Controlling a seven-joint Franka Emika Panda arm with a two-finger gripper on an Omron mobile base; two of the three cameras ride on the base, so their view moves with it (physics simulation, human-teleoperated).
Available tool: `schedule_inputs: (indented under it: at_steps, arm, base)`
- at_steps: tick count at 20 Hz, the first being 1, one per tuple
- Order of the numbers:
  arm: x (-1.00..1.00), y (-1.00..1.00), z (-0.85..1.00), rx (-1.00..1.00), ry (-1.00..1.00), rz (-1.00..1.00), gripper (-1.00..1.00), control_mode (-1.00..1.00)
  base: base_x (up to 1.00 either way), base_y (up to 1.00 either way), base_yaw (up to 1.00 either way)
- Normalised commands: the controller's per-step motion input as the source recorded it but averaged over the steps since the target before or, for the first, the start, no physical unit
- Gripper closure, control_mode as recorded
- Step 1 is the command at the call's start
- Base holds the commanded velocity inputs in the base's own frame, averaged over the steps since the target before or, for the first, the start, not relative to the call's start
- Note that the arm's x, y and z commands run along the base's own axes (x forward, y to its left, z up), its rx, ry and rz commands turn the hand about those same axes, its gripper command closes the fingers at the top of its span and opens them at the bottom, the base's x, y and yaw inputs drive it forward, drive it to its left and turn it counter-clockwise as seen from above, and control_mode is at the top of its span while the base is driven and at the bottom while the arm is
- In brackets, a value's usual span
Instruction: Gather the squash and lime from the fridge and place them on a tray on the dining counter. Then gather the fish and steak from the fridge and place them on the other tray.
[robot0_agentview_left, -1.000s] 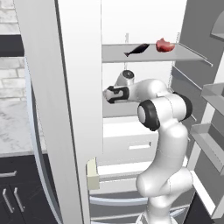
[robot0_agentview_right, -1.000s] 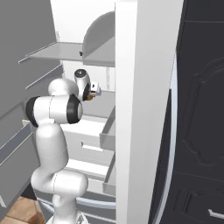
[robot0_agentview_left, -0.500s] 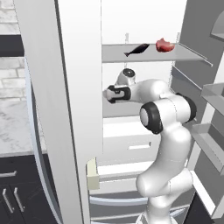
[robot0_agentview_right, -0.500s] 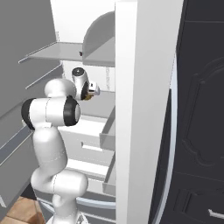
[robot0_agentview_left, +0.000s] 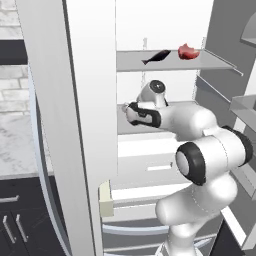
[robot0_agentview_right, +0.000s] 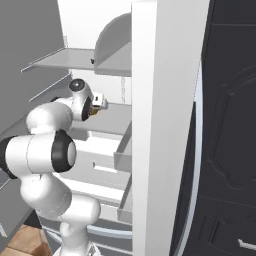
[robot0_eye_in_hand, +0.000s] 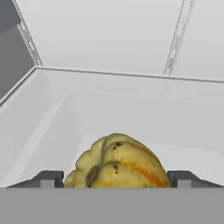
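You are holding the first item: your gripper (robot0_eye_in_hand: 116, 177) is drawing back with jaws closed on the squash (robot0_eye_in_hand: 117, 162) in the fridge (robot0_agentview_left: 90, 125). Next, probably carry it to the tray on the dining counter. Above, the fish (robot0_agentview_left: 156, 56) and steak (robot0_agentview_left: 187, 51) are waiting.

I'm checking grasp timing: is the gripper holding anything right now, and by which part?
The squash is held: the gripper is closed, its fingertips on either side of the squash.
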Motion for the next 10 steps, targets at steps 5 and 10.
schedule_inputs:
  at_steps: [5,10]
  arm:
    - [-0.99,-0.02,0.59,0.02,0.0,0.0,1.0,-1.0]
    - [-1.0,-0.02,0.51,0.0,0.0,0.0,1.0,-1.0]
  base:
    - [0.0,0.0,0.0]
    - [0.0,0.0,0.0]
